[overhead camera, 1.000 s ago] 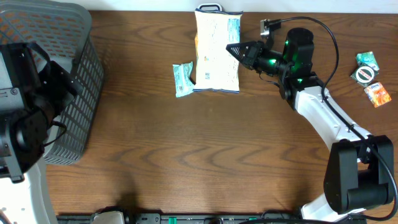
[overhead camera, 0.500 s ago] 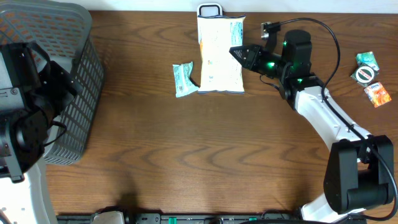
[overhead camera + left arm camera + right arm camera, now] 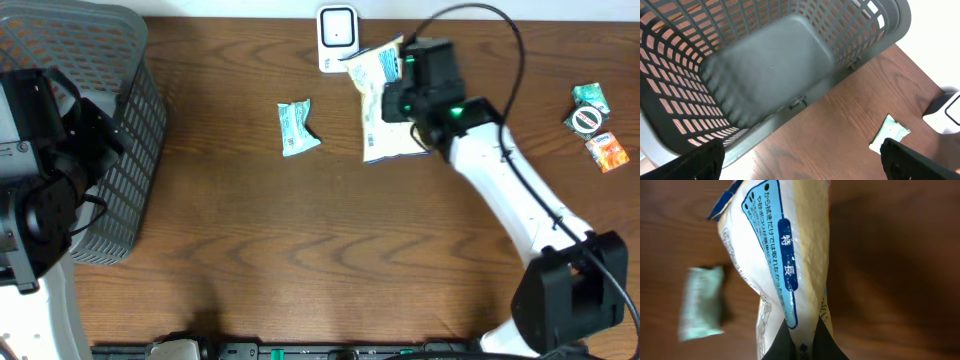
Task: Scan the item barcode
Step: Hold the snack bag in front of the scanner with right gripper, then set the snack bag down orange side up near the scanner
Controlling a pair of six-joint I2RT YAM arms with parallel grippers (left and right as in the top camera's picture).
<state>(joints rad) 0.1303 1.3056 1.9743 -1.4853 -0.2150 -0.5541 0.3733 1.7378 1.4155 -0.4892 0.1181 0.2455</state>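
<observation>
Cream-and-blue plastic, crinkled: pinching the bag of cleaning wipes by one edge between the right fingers (image 3: 830, 347), clamped tight on it, seemingly lifting it off the tabletop (image 3: 300, 250) and leaving its printed faces free. Carrying it tilted, away from the white scanner (image 3: 337, 28) at the 12 o'clock edge, the bag's top corner just beside the scanner, at about its 4 o'clock. Judging this as presenting the barcode, though not seeing the barcode itself in any view. Probably needing more turning so that the code is facing the scanner window. Holding the left fingers (image 3: 700, 160) spread wide and empty above the grey basket (image 3: 790, 75) at the 9 o'clock side, well apart from the work, likely waiting out of the way. Leaving the small green packet (image 3: 296, 128) lying flat at the bag's 9 o'clock, untouched.
</observation>
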